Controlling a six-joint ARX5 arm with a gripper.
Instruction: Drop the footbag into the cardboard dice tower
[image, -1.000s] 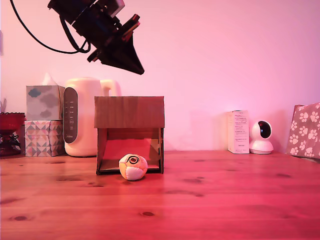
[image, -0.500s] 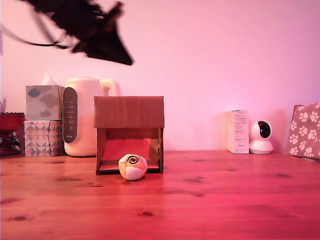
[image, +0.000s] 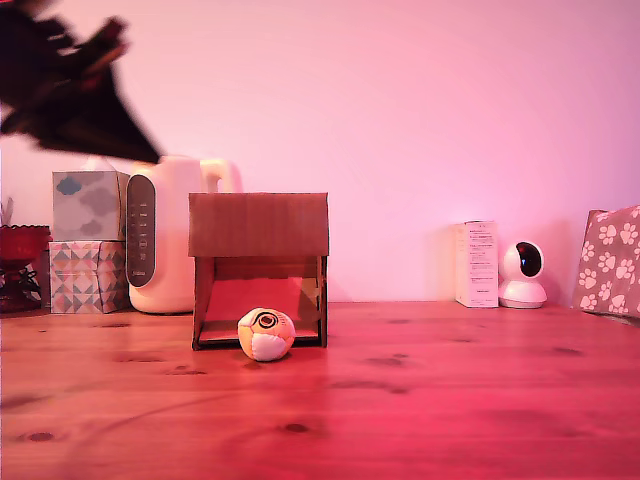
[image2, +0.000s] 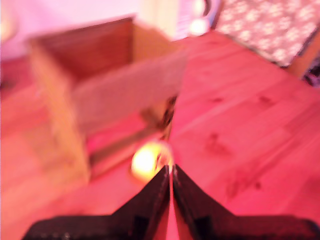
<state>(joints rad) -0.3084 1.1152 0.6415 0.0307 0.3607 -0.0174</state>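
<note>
The footbag rests on the table at the cardboard dice tower's open front, while the end effector (tips pressed together, empty) hangs blurred at upper left.

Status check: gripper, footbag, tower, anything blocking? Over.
Gripper shut, empty, high at exterior view's left. Footbag on the table at the cardboard dice tower front opening. Nothing in the way.

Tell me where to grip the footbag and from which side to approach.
Grip the footbag across its round middle, coming from above. It sits on the table right at the open front of the tower, so its rear is crowded while its top is clear. Being soft, it should squeeze easily. The end effector is up at the exterior view's left.
</note>
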